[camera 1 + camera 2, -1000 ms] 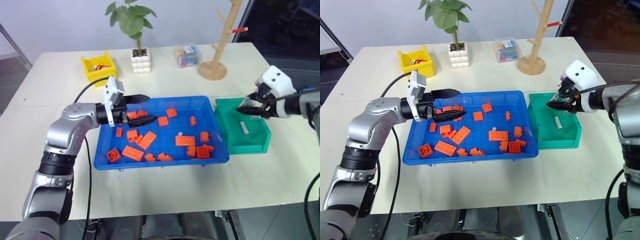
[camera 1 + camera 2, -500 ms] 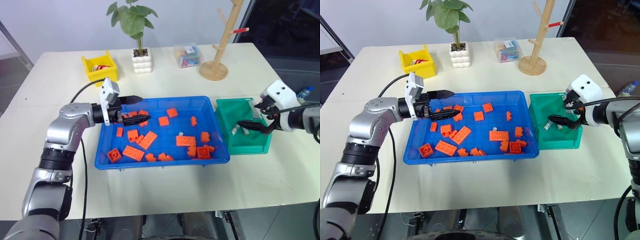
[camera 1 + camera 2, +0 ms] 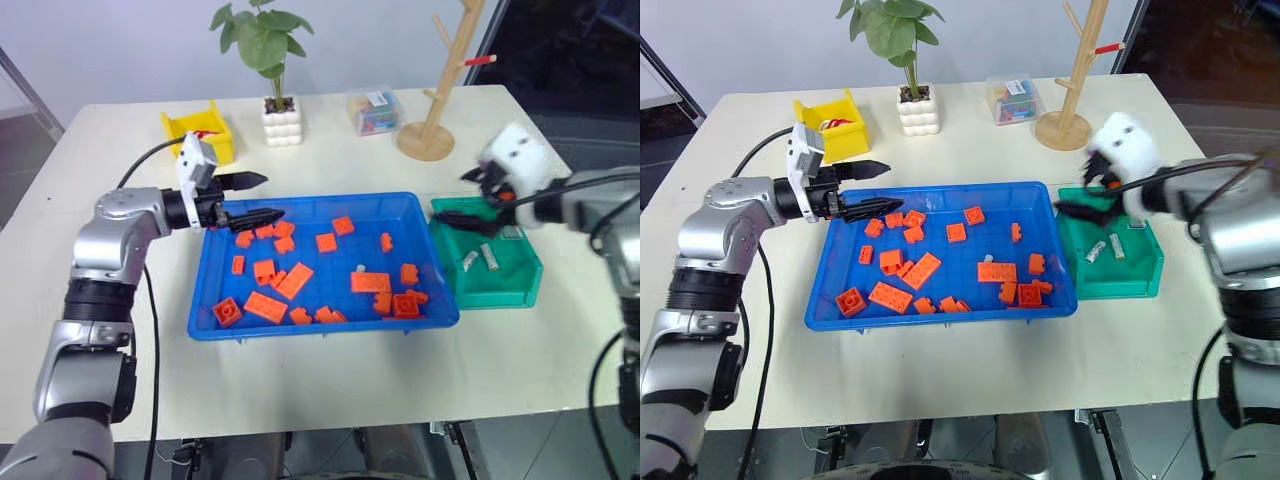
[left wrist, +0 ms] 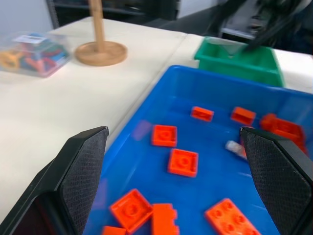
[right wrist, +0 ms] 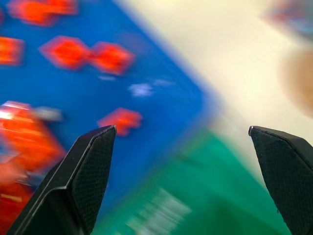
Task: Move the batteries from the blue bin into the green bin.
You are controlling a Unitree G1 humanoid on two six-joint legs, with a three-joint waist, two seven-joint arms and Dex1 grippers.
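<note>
The blue bin (image 3: 320, 328) lies mid-table, full of orange bricks. One small silver battery (image 3: 358, 268) rests among them right of centre, and it appears again in the left wrist view as battery (image 4: 234, 147). Two batteries (image 3: 468, 262) lie side by side in the green bin (image 3: 495, 295), just right of the blue bin. My right gripper (image 3: 455, 195) hangs open and empty over the green bin's far left corner. My left gripper (image 3: 258, 197) is open and empty above the blue bin's far left corner, pointing right.
Orange bricks (image 3: 290, 280) are scattered across the blue bin. Along the far side of the table stand a yellow bin (image 3: 198, 135), a potted plant (image 3: 280, 115), a clear box of coloured pieces (image 3: 375, 110) and a wooden peg stand (image 3: 428, 138).
My right gripper opened over the green bin, where a second battery now lies, then swung left to the bin's far left corner. My left gripper drew back slightly to the left.
</note>
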